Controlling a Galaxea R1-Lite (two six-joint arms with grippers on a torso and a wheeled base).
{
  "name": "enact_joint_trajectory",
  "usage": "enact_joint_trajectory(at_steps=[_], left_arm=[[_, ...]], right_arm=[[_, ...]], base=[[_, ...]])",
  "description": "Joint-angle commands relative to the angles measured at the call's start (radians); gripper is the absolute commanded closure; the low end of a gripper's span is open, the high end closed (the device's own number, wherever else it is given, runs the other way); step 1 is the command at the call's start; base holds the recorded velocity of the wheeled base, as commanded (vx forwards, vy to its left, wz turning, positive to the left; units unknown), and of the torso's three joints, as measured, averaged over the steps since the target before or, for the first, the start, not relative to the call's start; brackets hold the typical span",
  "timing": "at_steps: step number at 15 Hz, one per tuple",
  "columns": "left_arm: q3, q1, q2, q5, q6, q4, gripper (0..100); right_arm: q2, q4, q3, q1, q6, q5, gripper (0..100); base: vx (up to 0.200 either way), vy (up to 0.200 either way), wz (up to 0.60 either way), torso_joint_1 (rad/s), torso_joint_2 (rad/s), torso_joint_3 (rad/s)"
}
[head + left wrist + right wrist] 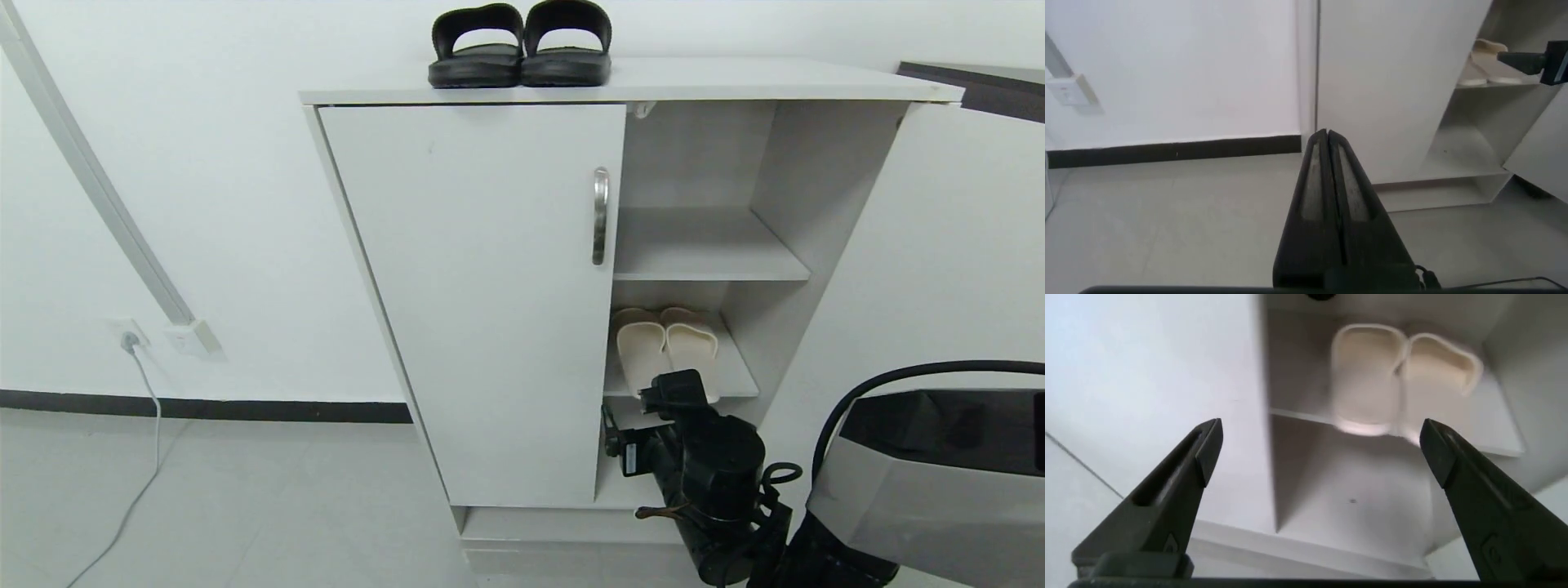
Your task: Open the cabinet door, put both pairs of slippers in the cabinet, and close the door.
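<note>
Cabinet [735, 82] stands at the wall, its right door [939, 245] swung open and its left door [473, 302] closed. The black slippers [521, 45] sit side by side on its top, toward the left. The cream slippers [665, 347] lie together on the second shelf [735, 380] inside the open right half. The right arm comes up from the near right, and the right gripper [1320, 433] hangs low before this opening, just near the cream pair, fingers spread wide and holding nothing. The left gripper [1327, 139] has its fingers pressed together and points over the floor toward the closed door.
</note>
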Motion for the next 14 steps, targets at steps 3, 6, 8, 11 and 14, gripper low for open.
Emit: enact_joint_trajectory(at_steps=[3,6,8,11,14], left_arm=[[0.000,-0.001,0.000,0.000,0.000,0.000,100],[0.000,0.001,0.000,0.000,0.000,0.000,100],[0.000,0.001,0.000,0.000,0.000,0.000,100],[0.000,-0.001,0.000,0.000,0.000,0.000,100],[0.000,0.001,0.000,0.001,0.000,0.000,100]], right_arm=[[0.004,0.002,0.001,-0.002,-0.002,0.000,0],[0.005,0.000,0.001,-0.003,-0.006,-0.003,0],[0.007,0.002,0.009,-0.003,-0.008,0.000,0],[0.005,0.008,0.023,-0.003,-0.011,0.009,0],[0.009,0.003,0.023,-0.003,-0.012,0.011,0]], base=[[0.000,0.200,0.00,0.004,0.00,0.001],[0.000,0.200,0.00,0.006,0.00,0.004],[0.000,0.000,0.00,0.000,0.00,0.000],[0.000,0.000,0.00,0.000,0.00,0.000],[0.000,0.000,0.00,0.000,0.00,0.000]])
